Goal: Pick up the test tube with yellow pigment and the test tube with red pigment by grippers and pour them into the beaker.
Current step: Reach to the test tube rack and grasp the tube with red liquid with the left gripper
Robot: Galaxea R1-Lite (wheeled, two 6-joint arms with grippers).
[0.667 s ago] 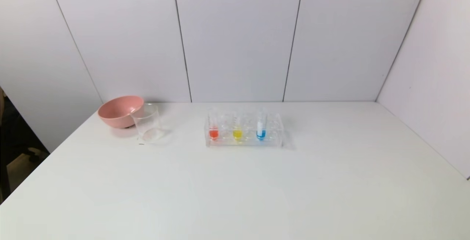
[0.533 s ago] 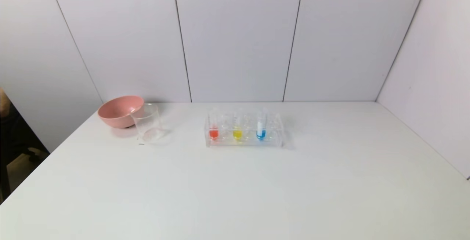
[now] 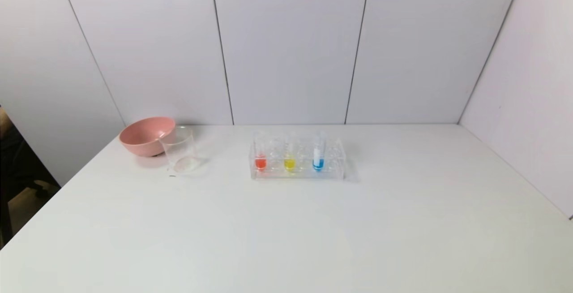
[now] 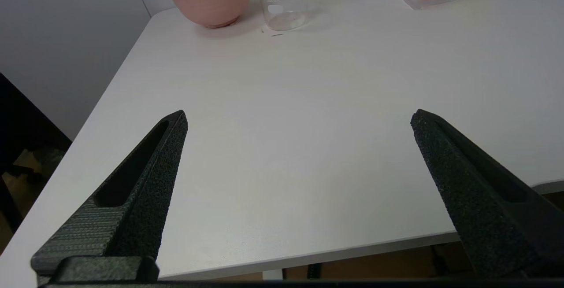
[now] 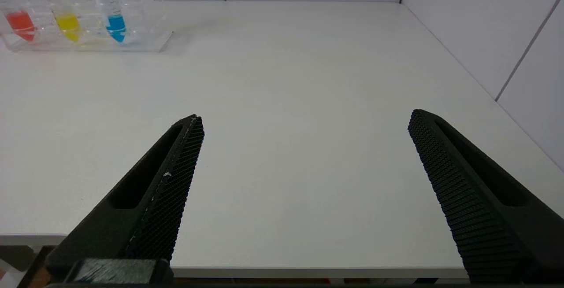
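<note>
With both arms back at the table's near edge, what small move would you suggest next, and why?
Probably advance the left end effector, which is open and empty, toward the red test tube. It stands upright in the rack at the end nearest the beaker, untouched. The right end effector waits open.

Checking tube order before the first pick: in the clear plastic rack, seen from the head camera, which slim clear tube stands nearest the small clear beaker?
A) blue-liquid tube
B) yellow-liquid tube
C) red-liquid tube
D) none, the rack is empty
C: the slim clear tube with red liquid stands at the end of the clear plastic rack that faces the small clear beaker; the yellow-liquid tube and blue-liquid tube stand farther along.
</note>
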